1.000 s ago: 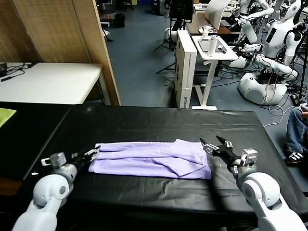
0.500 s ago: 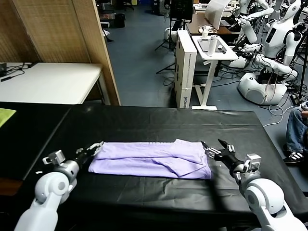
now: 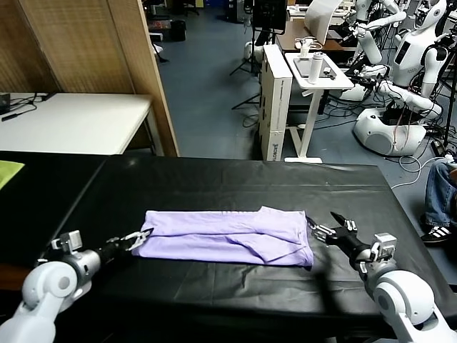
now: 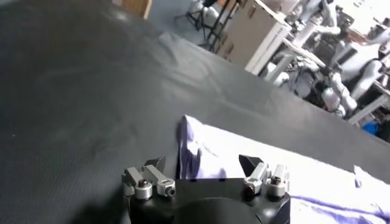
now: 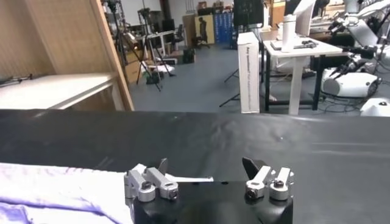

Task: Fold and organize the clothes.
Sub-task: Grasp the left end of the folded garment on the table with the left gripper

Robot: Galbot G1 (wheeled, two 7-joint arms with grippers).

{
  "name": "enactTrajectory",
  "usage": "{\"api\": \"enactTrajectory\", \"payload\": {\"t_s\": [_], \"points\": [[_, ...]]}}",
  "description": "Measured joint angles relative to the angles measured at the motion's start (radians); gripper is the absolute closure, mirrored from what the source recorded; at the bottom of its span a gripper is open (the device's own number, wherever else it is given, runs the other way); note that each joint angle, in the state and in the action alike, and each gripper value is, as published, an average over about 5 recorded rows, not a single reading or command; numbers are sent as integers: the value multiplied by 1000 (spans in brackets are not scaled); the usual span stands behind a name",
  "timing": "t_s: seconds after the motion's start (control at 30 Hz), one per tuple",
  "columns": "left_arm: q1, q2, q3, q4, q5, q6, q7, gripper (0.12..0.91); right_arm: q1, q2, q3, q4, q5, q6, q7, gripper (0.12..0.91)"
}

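Note:
The clothes, one lavender T-shirt (image 3: 228,236), lie folded into a long flat strip across the black table (image 3: 235,182). My left gripper (image 3: 141,236) is low at the strip's left end, open; in the left wrist view the shirt's edge (image 4: 213,146) lies just ahead of the left gripper (image 4: 202,163), between its spread fingers. My right gripper (image 3: 327,225) is open just off the strip's right end, with a thin strip of the shirt's edge between its fingers. In the right wrist view the right gripper (image 5: 207,165) has most of the shirt (image 5: 55,189) off to one side.
A yellow-green cloth (image 3: 7,171) lies at the far left edge. Behind the table stand a white table (image 3: 71,121), a wooden screen (image 3: 93,43), a white stand with a bottle (image 3: 314,68) and other robots (image 3: 400,64). A person's jeans leg (image 3: 439,189) shows at right.
Both arms have shifted a little at about the same height. The right gripper has slid right, off the shirt's end. Both grippers stayed open and the shirt has not moved.

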Motion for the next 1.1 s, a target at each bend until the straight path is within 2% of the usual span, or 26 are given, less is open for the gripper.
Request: {"api": "enactTrajectory", "payload": {"t_s": [0.53,0.63,0.7,0.8,0.97,1.1], "points": [[-26,-10,31,5,-11,10,-1,124,6,8,-3,0,-3,-1,-2,118],[-32,-15,36,8,-12,11,-3,134,6,9,-3,0,-4,-1,-3,118],[-35,-17,40,10,-13,11,-5,171,7,10,-3,0,-5,0,-4,118],[-38,-21,43,13,-13,12,-9,312,9,11,-3,0,-8,1,-7,118],[-41,-25,47,17,-13,13,-14,634,13,16,-6,0,-14,3,-11,118],[-40,-31,47,14,-9,11,-30,835,15,20,-7,0,-17,4,-12,118]]}}
